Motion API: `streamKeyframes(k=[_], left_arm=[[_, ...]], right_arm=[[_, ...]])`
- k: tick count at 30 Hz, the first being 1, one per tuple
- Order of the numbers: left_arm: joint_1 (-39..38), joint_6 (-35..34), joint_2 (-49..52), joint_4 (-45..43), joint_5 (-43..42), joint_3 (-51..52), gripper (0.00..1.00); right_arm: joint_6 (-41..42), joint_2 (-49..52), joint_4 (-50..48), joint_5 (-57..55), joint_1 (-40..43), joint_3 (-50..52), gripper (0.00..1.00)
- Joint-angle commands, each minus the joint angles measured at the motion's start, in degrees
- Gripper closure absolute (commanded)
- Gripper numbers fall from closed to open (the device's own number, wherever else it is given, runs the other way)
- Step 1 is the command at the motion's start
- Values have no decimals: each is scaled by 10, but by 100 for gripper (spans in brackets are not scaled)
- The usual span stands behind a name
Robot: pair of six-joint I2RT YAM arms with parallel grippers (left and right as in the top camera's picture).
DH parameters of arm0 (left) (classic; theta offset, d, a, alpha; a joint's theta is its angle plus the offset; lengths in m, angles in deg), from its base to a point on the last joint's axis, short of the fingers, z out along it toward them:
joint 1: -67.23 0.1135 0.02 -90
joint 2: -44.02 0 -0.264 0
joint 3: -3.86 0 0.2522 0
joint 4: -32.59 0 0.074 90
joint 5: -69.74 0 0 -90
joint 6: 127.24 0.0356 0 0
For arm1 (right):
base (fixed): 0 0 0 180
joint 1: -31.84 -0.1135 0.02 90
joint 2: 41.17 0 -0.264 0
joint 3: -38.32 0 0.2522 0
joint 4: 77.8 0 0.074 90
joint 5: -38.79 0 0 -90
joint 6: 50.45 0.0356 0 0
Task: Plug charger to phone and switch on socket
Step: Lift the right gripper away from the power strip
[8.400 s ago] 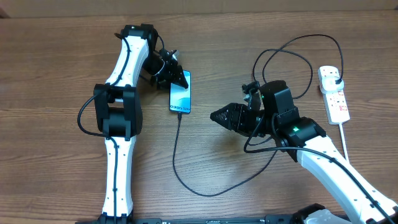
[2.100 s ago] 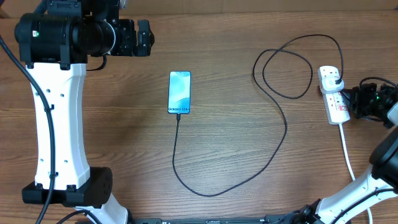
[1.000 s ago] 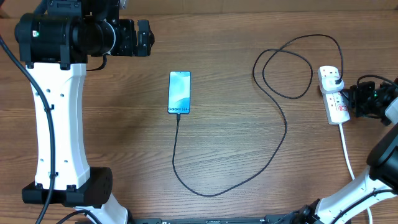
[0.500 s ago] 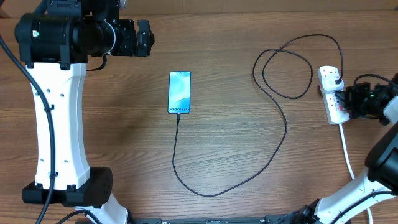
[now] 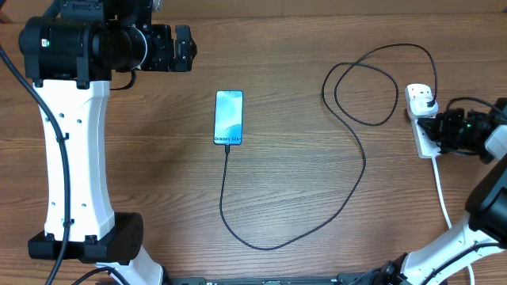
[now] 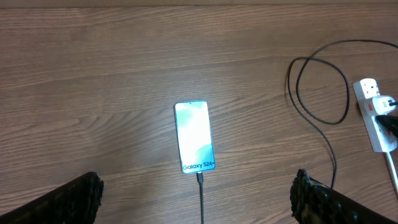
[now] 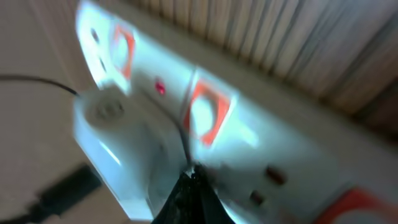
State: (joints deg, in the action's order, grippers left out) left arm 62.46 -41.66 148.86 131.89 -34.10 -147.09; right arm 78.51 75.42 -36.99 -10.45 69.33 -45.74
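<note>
Matt wood-grain table (image 5: 285, 79); glossy glass phone (image 5: 229, 116); smooth white plastic socket (image 5: 413, 93)

Left arm (image 5: 75, 158) is showing white links with small dark screw holes (image 5: 79, 120) and bulky black joints (image 5: 87, 47); a black cable (image 5: 29, 93) is running beside it. Right arm (image 5: 485, 202) is showing white links and a black wrist (image 5: 458, 131). Left fingers (image 6: 78, 199) are looking black and knobbly.

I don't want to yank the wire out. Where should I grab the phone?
Probably pinch the phone by its long edges near the middle, from straight above. It lies flat, screen up, and the charger is plugged into its bottom short end, so avoid that end.
</note>
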Motion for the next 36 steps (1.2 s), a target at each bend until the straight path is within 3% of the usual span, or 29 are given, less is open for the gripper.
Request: streamKeyframes(k=[1, 10, 20, 25, 29, 36], left_arm=[[-1, -1, 0, -1, 3, 1, 0], [-1, -1, 0, -1, 3, 1, 0], [-1, -1, 0, -1, 3, 1, 0], [-1, -1, 0, -1, 3, 1, 0], [-1, -1, 0, -1, 3, 1, 0], [-1, -1, 0, -1, 3, 1, 0]], right_arm=[[-3, 17, -6, -15, 42, -2, 96], [-20, -99, -17, 87, 129, -3, 96], [-50, -330, 22, 120, 84, -3, 96], [-50, -454, 38, 49, -6, -6, 96], [-64, -532, 82, -77, -119, -36, 96], [-95, -559, 233, -336, -363, -154, 96]])
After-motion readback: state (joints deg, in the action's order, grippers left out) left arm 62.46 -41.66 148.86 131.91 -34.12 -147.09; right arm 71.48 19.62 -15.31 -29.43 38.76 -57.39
